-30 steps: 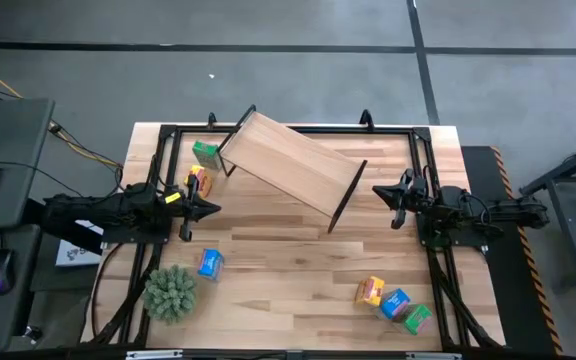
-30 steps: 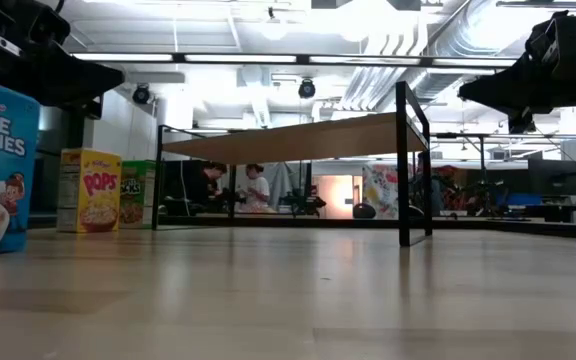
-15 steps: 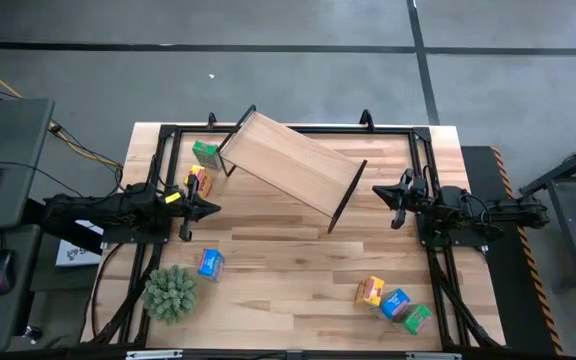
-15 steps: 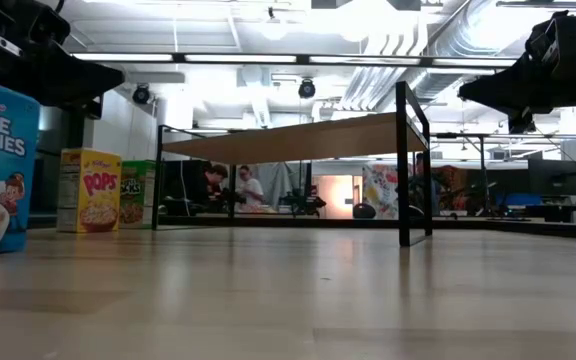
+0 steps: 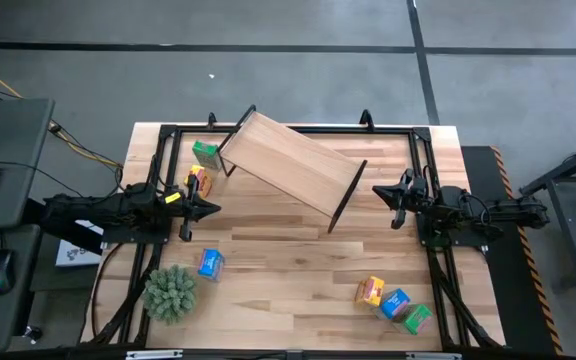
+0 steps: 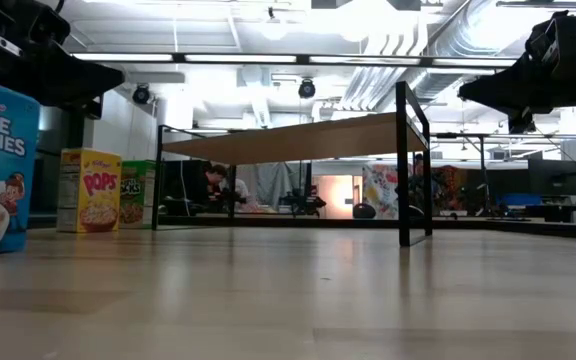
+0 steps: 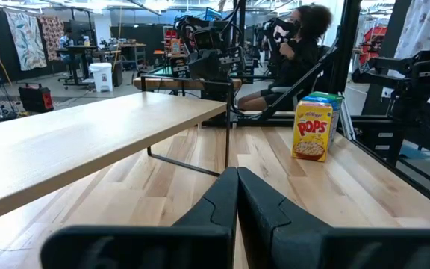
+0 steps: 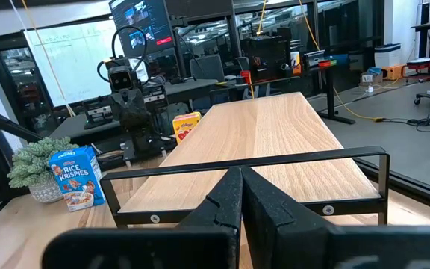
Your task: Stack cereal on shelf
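The shelf (image 5: 293, 167), a light-wood plank with black frame ends, stands slantwise on its frame legs at the table's far middle; it also shows as a shelf (image 6: 298, 136) in the low view. Green cereal (image 5: 205, 152) and yellow cereal (image 5: 198, 179) stand left of it, with blue cereal (image 5: 210, 263) nearer. Three more boxes, yellow (image 5: 370, 291), blue (image 5: 396, 302) and green (image 5: 418, 318), sit at the near right. My left gripper (image 5: 213, 208) hovers shut off the shelf's left end. My right gripper (image 5: 376, 190) hovers shut off its right end.
A fuzzy green plant ball (image 5: 171, 292) sits at the near left corner. Black rails (image 5: 430, 200) run along the table's sides. Bare wood lies in the middle, nearer than the shelf. People sit in the room beyond the table (image 6: 218, 185).
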